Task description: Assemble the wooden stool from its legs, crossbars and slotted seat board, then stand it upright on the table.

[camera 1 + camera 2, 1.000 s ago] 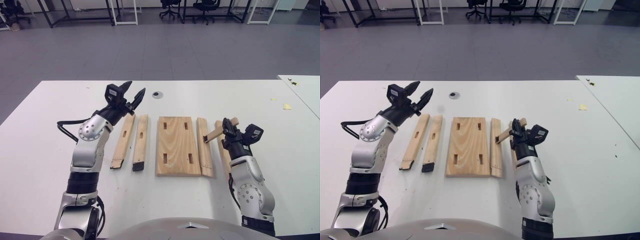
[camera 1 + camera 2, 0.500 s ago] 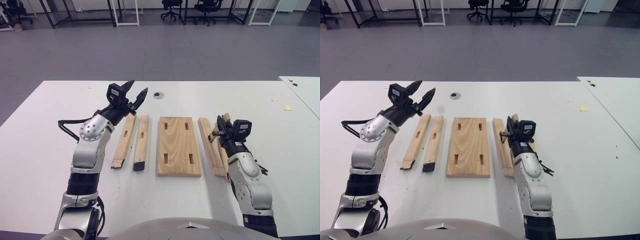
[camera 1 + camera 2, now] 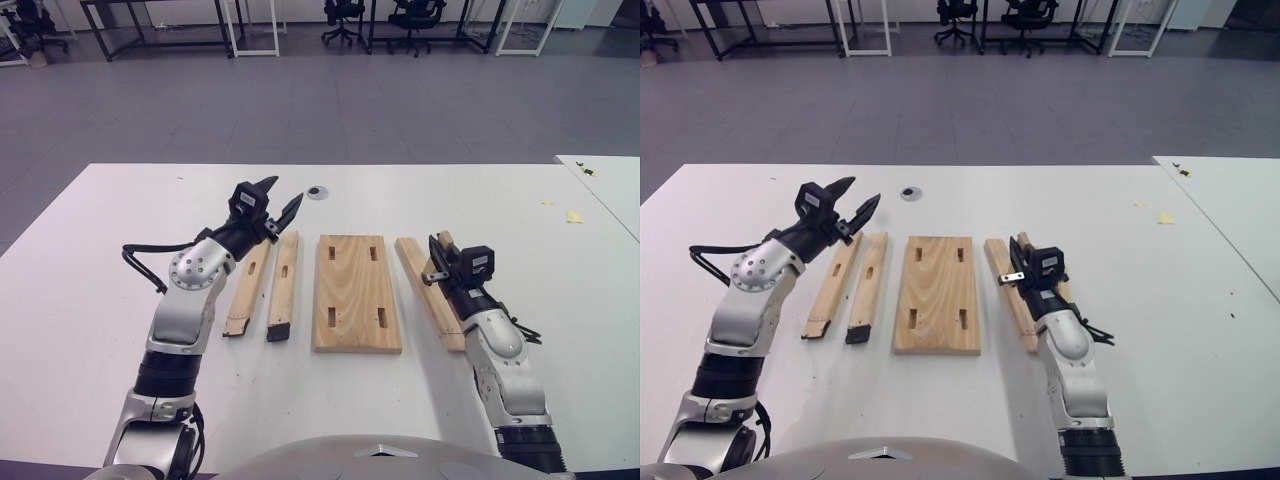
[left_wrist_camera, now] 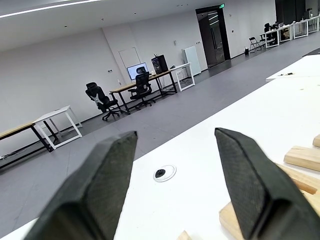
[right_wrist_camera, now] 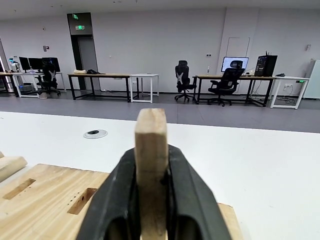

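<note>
Stool pieces lie flat on the table (image 3: 100,250), seat board (image 3: 357,292) between the legs (image 3: 250,285), while your right gripper (image 3: 440,265) pinches a crossbar (image 5: 151,150) over the right pair and your left gripper (image 3: 272,203) hangs spread; pushed in askew, that crossbar could jam.

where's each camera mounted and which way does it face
Eye views: on the head, facing forward and down at the table, seat board and both arms.
Left wrist view: on the left arm, facing out through the open left gripper across the table.
Right wrist view: on the right arm, facing past the right gripper, shut on a crossbar, over the seat board.
Shared: both wrist views show the grommet.
</note>
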Available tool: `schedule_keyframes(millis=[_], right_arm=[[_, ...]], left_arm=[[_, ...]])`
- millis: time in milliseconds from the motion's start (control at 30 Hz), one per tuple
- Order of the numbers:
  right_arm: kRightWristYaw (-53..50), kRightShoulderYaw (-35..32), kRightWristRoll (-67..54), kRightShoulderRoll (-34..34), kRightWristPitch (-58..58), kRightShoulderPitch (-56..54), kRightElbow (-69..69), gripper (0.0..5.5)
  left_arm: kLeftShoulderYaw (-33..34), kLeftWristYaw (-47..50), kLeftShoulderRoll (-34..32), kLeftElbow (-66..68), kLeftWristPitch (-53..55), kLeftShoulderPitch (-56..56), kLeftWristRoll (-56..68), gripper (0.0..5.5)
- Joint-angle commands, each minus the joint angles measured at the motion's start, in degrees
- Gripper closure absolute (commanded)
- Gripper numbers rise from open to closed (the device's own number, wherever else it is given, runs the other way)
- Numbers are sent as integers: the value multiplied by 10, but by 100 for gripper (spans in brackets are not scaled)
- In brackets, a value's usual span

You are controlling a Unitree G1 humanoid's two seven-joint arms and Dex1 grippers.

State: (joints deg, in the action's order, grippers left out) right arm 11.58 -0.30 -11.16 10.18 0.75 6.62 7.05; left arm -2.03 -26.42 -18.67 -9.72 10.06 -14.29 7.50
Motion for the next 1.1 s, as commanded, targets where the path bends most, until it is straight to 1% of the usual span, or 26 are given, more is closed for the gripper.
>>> schedule_keyframes(millis=[33, 233, 367, 400, 600, 700, 867, 933, 1000, 1100], right_arm=[[11, -21, -2, 6, -36, 80, -103, 509], [26, -18, 0, 9, -11, 80, -118, 509], [35, -18, -7, 12, -8, 68, -94, 509], [37, -17, -10, 13, -12, 64, -87, 472], [36, -13, -2, 19, -50, 45, -31, 358], [29, -11, -4, 30, -146, 33, 22, 302], [25, -30, -45, 77, -377, 28, 172, 198], [21, -33, -63, 84, -452, 34, 218, 161], [13, -30, -69, 82, -502, 38, 240, 157], [-4, -26, -61, 77, -537, 50, 244, 157]], left_arm=[[-3, 10, -3, -10, -11, 2, -17, 267], [0, 17, 2, -11, -16, 10, -21, 267], [1, 24, 4, -9, -20, 7, -24, 267], [1, 26, 5, -8, -21, 6, -24, 267], [-2, 32, 8, -4, -28, 4, -24, 267], [-1, 35, 9, -8, -30, 8, -24, 267], [-3, 42, 10, -19, -32, 20, -28, 267], [-6, 44, 11, -23, -30, 26, -30, 267], [-10, 46, 10, -26, -29, 29, -32, 267], [-13, 46, 10, -28, -28, 32, -36, 267]])
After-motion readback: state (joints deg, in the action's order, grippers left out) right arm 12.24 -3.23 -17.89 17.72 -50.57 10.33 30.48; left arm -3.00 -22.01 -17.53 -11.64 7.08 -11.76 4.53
